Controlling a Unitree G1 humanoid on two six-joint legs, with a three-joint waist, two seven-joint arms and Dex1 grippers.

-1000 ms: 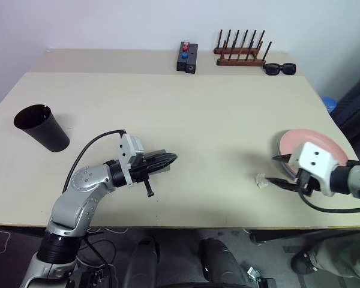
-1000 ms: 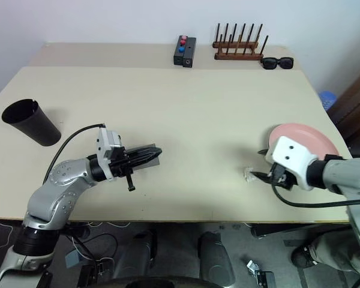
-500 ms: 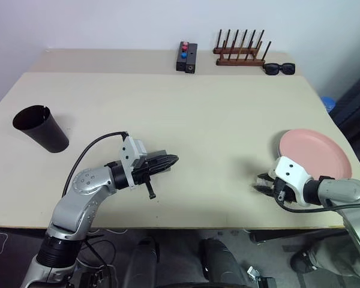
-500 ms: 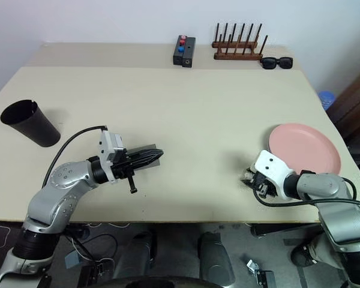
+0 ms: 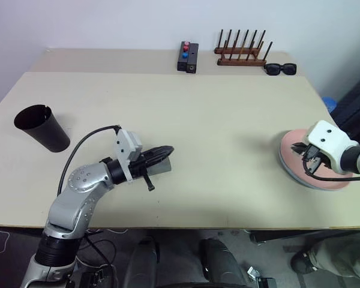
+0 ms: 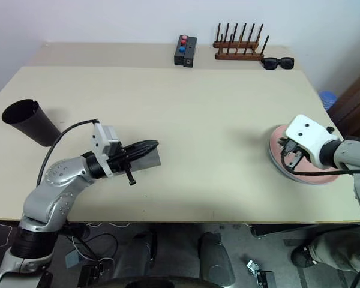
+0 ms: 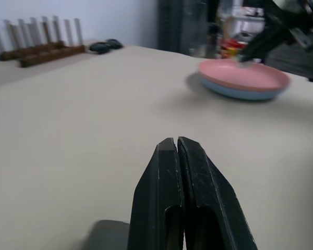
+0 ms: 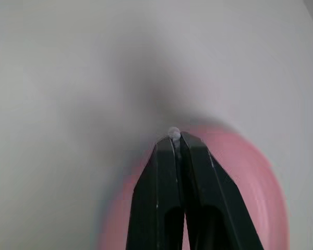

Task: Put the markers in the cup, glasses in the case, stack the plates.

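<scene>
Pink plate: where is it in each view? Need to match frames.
Left eye view: pink plate at the right table edge, under the right gripper.
Right eye view: same right edge, again under that gripper.
Left wrist view: upper right, stacked on the blue plate.
Right wrist view: lower centre to right, behind the jaws.
Shared landmark: wooden peg rack at the table's far edge.

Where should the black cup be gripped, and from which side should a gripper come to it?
Probably at the rim, from above. The black cup stands upright with its open mouth up, so one finger can go inside the wall and one outside. The wall narrows toward the base, so a pinch from the side might slip. The left gripper is nearer.
</scene>
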